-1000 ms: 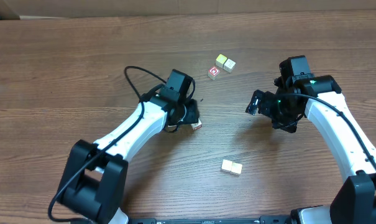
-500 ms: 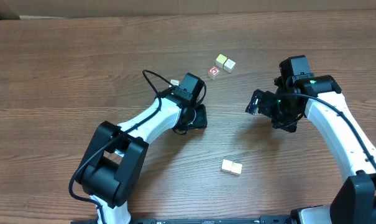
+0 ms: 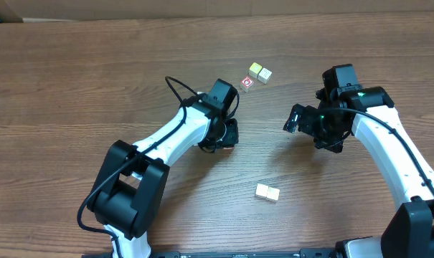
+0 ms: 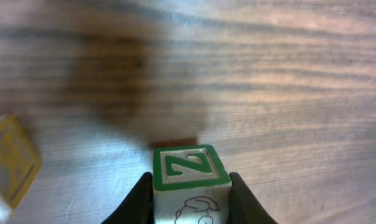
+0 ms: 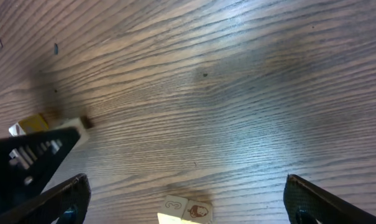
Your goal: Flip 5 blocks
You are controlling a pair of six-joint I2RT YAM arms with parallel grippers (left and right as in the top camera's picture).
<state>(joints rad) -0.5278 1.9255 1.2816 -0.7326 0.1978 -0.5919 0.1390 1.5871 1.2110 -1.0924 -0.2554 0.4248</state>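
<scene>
Left gripper clamps the N block by its sides near the table centre, probably to turn it; whether it is lifted, I cannot tell. Right gripper waits wide open, apart, giving room.

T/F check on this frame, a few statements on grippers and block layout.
1. The left gripper has a green block between its fingers. True.
2. The right gripper is shut on a block. False: it is wide open and holds nothing.
3. A pale pair of blocks lies side by side, touching, apart from both grippers. True.
4. The red-framed block is stacked on the yellow-topped block. False: both sit on the table, the red-framed one beside it.
</scene>
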